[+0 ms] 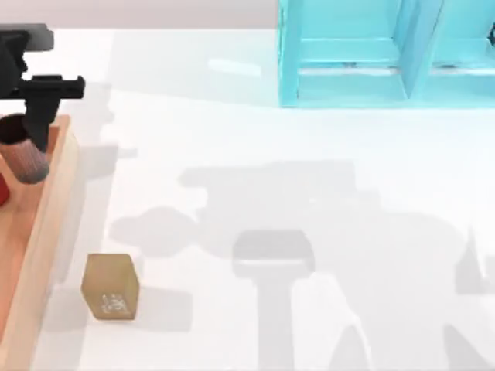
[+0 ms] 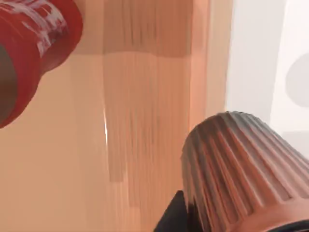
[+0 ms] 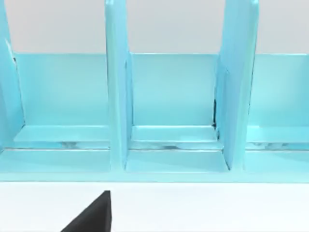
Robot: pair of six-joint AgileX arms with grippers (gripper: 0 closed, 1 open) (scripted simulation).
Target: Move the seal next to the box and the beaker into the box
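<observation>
The beaker [image 1: 29,161], a reddish-brown ribbed cup, hangs tilted over the box [image 1: 48,224], a light-wood tray at the table's left edge. My left gripper [image 1: 28,139] is shut on the beaker, reaching down from above the tray's far end. In the left wrist view the beaker [image 2: 241,169] is close up above the box's orange-brown floor [image 2: 145,121]. The seal [image 1: 110,286], a tan block with whitish marks on its front face, stands upright on the table just right of the box's rim. A dark part of my right gripper [image 3: 91,217] faces the shelf unit.
A turquoise shelf unit [image 1: 363,54] with upright dividers [image 3: 116,96] stands at the back right. A red can-like object [image 2: 34,43] lies in the box near the beaker, also at the left edge [image 1: 2,189]. Arm shadows cross the white tabletop.
</observation>
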